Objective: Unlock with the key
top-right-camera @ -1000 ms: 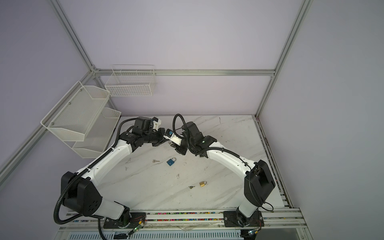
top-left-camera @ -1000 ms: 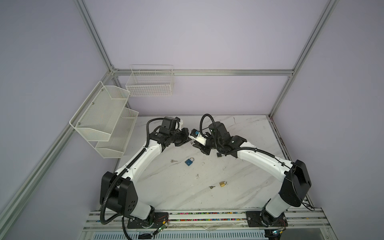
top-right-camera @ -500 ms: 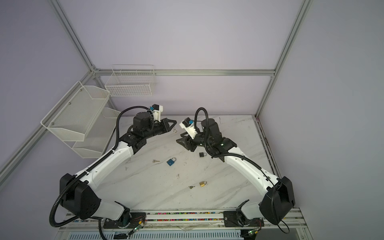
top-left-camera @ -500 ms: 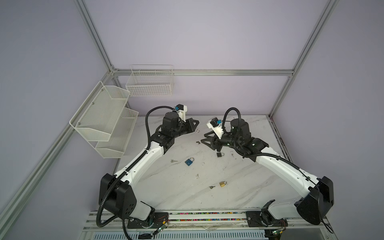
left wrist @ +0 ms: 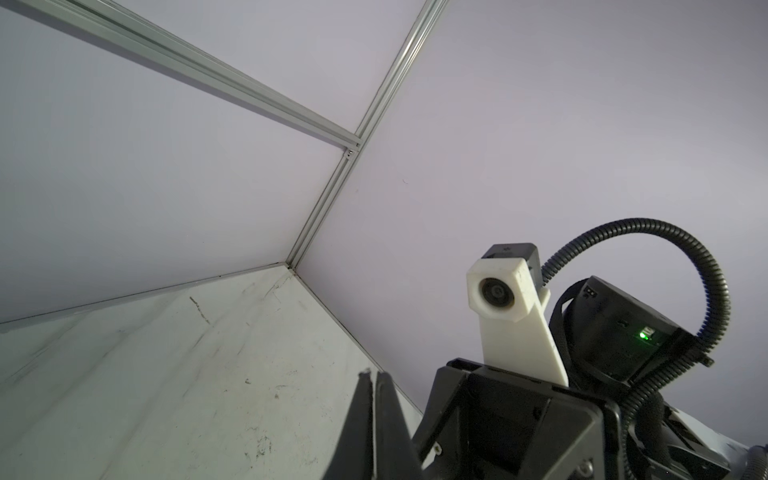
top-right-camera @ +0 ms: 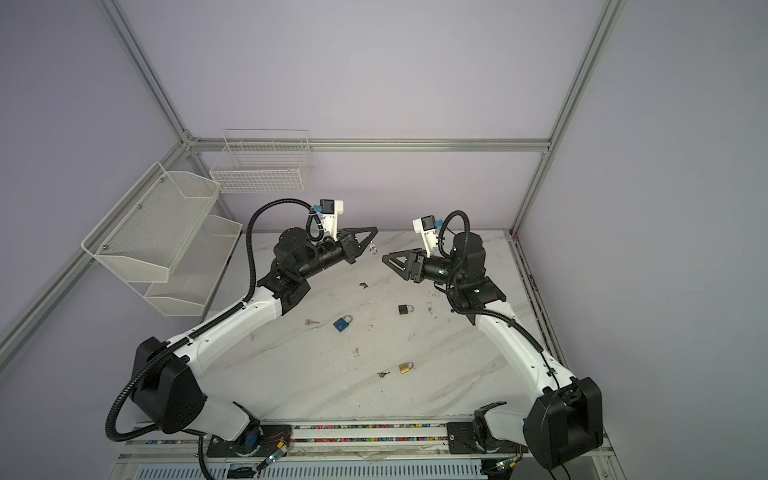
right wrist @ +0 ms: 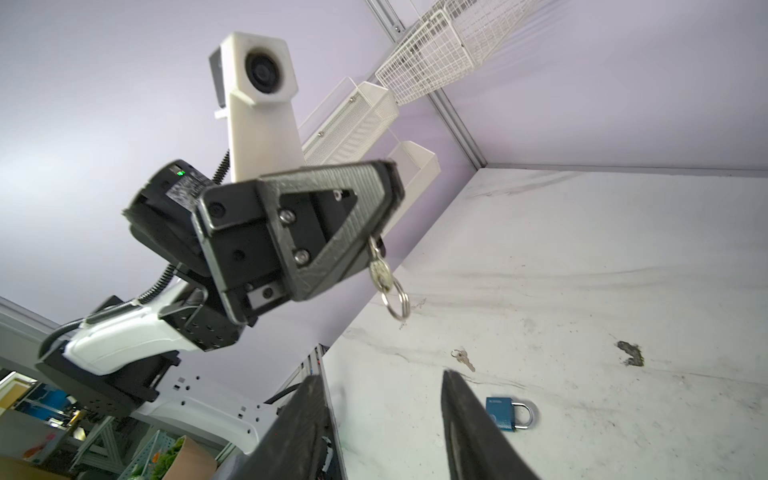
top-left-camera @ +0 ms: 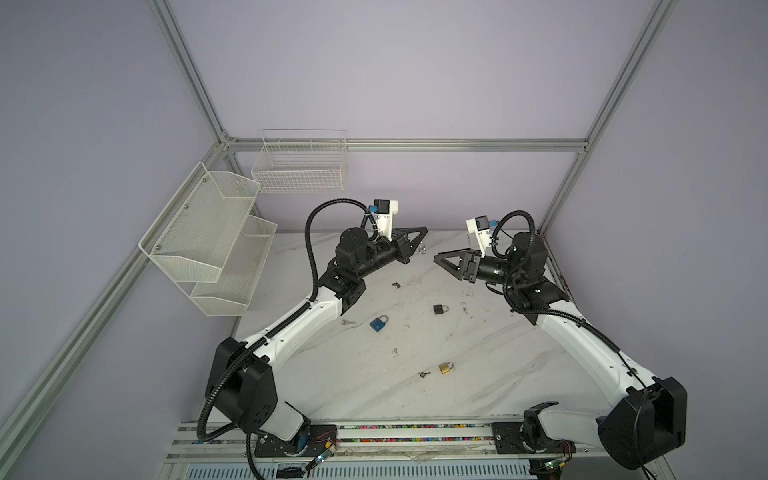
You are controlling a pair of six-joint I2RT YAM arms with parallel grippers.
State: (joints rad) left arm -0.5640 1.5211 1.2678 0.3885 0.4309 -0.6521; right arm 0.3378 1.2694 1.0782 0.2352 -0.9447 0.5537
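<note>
Dangling from the left end effector (right wrist: 384, 208), the key (right wrist: 379, 269) hangs in the air over the back edge of the counter (top-left-camera: 478, 374), near that edge's middle. The pads there are pressed together on what looks to me like the blade end, with the flat head and its split ring (right wrist: 397, 300) hanging free below. I judge the key light, thin, stiff and slick: it could easily twist in the pinch, and the ring will swing. For inserting, I'd want the hold on the flat head with the blade sticking out.

The right end effector (right wrist: 382, 415) faces it, spread and empty. Down on the counter, the black padlock (top-left-camera: 439, 309) lies towards the middle. The blue padlock (top-left-camera: 379, 323) lies nearer the left edge and the brass padlock (top-left-camera: 445, 368) closer to the front edge. They look like small, dense, hard bodies, so I'd grip across the flat sides and keep the keyway clear. I cannot tell which one this key fits.
</note>
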